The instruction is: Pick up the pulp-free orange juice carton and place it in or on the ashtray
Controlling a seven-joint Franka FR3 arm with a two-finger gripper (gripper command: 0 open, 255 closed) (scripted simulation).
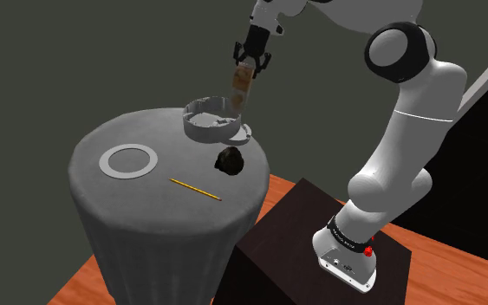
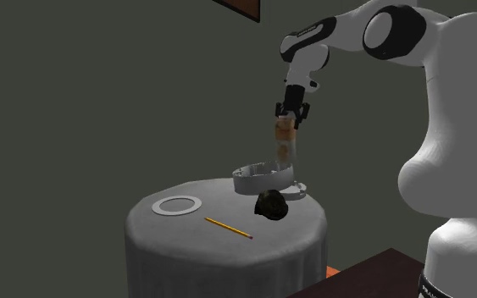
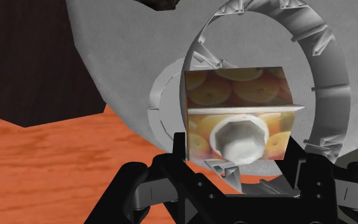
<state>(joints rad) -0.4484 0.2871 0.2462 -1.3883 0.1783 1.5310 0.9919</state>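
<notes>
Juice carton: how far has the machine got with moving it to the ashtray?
Done: the juice carton is off the table, clasped by the end effector. In hand: it hangs over the grey ring-shaped ashtray, its bottom low near the rim. Left: lower it the last bit, let go and pull away, it seems.

Both exterior views share the round table (image 1: 94, 149).
</notes>
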